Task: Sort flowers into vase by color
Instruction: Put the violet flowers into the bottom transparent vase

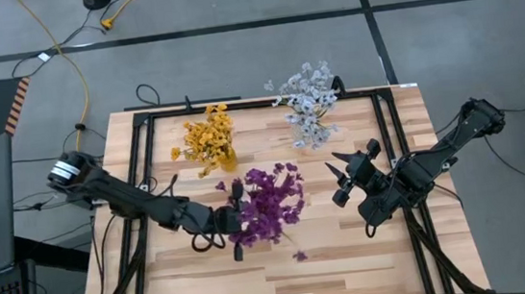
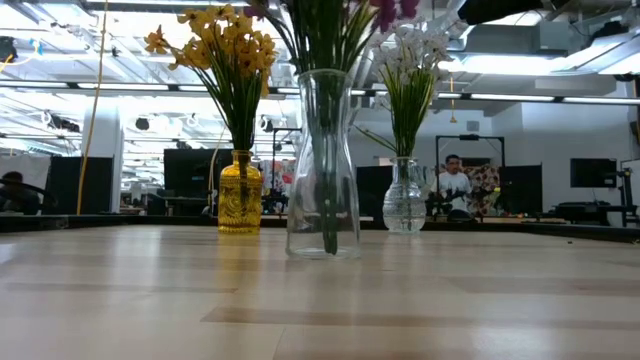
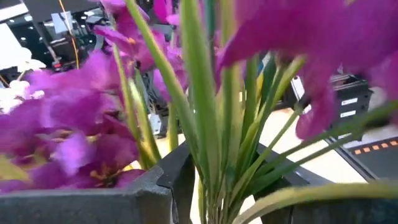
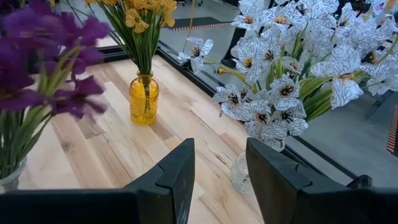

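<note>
Clear vase (image 2: 323,165) of purple flowers (image 1: 270,202), left jaws seemingly parted around stems, right jaws open, empty.

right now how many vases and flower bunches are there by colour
yellow glass vase: 1
clear glass vases: 2
yellow flower bunch: 1
purple flower bunch: 1
white flower bunch: 1
total: 3 vases, 3 bunches

Wooden table (image 1: 351,264); three vases (image 2: 322,165)
</note>
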`<state>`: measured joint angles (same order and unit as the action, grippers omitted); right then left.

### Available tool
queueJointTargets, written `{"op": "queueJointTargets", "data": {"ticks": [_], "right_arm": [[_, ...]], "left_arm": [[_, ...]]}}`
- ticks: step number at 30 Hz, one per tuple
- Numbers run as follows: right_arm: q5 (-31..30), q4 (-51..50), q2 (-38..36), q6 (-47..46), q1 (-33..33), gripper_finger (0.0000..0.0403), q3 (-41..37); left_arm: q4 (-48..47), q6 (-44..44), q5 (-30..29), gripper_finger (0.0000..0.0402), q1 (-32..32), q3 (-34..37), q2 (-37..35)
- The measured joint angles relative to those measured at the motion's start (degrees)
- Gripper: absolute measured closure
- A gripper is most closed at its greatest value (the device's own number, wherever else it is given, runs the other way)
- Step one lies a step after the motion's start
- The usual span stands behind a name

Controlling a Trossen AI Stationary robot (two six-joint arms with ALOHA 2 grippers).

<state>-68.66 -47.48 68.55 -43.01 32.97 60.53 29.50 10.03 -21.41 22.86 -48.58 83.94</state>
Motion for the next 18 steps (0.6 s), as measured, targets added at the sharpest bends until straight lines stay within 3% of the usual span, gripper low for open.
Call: {"op": "queueJointTargets", "data": {"ticks": [12,18], "right_arm": [[0.0,0.0,0.0,0.0,0.0,0.0233,0.0],[0.1,0.0,0.0,0.0,0.0,0.0233,0.0]], "left_arm": [[-3.2,0.5,0.0,0.0275,0.0,0.0,-1.5],[-3.2,0.1,-0.6,0.0235,0.0,-0.8,-1.5]]}}
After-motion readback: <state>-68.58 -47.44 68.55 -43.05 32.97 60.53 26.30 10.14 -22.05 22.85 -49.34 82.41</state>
